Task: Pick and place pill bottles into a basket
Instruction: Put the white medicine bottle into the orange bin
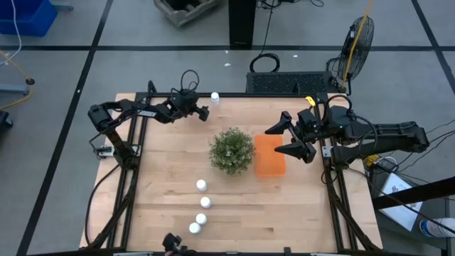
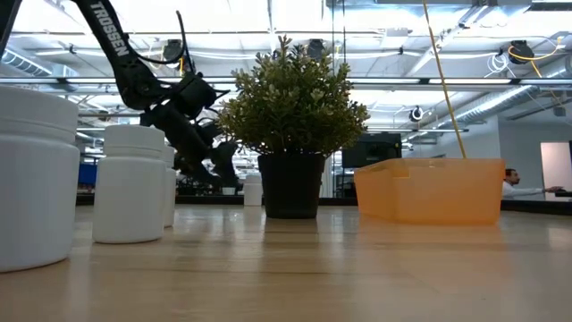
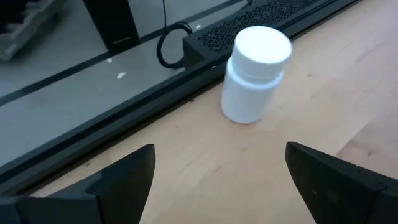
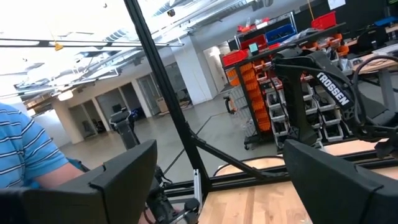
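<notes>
A white pill bottle (image 1: 215,99) stands upright on its base at the table's far edge; it shows in the upper middle of the left wrist view (image 3: 254,73). My left gripper (image 1: 203,112) is open just short of it, touching nothing. Several more white bottles (image 1: 201,206) stand in a row near the front edge, two of them close in the low view (image 2: 131,183). The orange basket (image 1: 269,156) sits right of the green plant (image 1: 232,150). My right gripper (image 1: 290,139) is open above the basket's right side, empty.
The bushy plant in its dark pot (image 2: 291,185) stands at the table's middle, between the bottle row and the basket (image 2: 431,190). The black frame rail (image 3: 149,106) runs just behind the far bottle. A person in a striped shirt (image 4: 28,155) shows beyond the table.
</notes>
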### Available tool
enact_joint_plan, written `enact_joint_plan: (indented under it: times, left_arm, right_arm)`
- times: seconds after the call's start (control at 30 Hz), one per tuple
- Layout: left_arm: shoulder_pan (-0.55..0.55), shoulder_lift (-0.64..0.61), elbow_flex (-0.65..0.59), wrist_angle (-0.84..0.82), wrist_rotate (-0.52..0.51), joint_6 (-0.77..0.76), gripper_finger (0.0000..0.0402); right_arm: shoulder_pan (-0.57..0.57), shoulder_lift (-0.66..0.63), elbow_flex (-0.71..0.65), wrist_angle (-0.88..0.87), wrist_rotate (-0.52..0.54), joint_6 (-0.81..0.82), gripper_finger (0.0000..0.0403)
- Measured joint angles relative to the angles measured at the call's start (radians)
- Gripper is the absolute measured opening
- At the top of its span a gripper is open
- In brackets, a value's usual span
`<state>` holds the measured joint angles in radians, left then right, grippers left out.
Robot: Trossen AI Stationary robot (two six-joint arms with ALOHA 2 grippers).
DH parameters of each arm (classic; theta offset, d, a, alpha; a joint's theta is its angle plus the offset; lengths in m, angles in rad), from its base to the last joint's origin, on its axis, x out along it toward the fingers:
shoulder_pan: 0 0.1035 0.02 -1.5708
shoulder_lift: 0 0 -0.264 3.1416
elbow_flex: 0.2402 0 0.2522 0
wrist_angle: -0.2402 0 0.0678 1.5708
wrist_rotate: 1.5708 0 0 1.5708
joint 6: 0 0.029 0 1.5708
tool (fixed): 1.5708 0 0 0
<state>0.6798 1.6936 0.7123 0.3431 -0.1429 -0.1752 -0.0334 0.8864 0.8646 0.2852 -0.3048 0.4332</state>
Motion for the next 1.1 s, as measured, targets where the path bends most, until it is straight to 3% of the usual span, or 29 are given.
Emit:
enact_joint_plan:
  times: [0.13,0.47,0.67,1.1]
  left_arm:
    - [-0.02,0.0,0.0,0.001,0.04,-0.01,0.0365]
    - [-0.049,0.002,0.0,0.027,0.029,0.053,0.0365]
    - [-0.036,0.069,0.001,0.121,0.063,0.084,0.0365]
    - [-0.035,0.103,0.007,0.154,0.029,0.087,0.0365]
  right_arm:
    - [0.0,0.0,0.0,0.0,0.017,-0.005,0.0338]
    - [0.0,0.0,0.0,-0.002,0.016,-0.027,0.0338]
    - [0.0,0.0,0.0,-0.002,0.016,-0.027,0.0338]
    - [0.0,0.0,0.0,-0.002,0.015,-0.01,0.0338]
